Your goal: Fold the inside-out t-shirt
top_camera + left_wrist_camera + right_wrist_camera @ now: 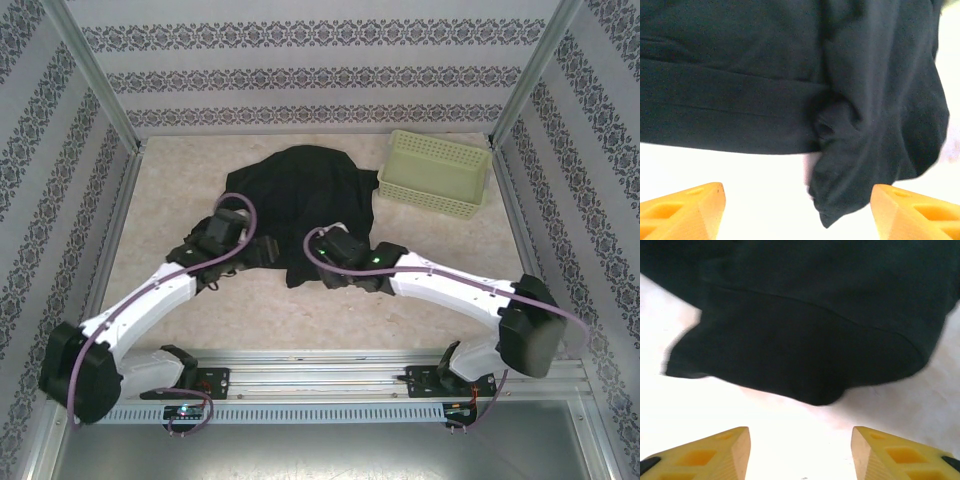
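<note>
While left tool (797, 194), right tool (800, 434) gape — t-shirt (295, 190) crumpled on table (170, 205).

T-shirt (300, 185) at ctr of table (165, 200), basket (435, 172) just R

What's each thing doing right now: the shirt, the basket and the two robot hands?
t-shirt: bunched up on the table, not folded yet.
basket: upright, to the right of the t-shirt, looks empty.
left hand: open, holding nothing, close to the t-shirt's edge.
right hand: open, holding nothing, close to the t-shirt's edge.
</note>
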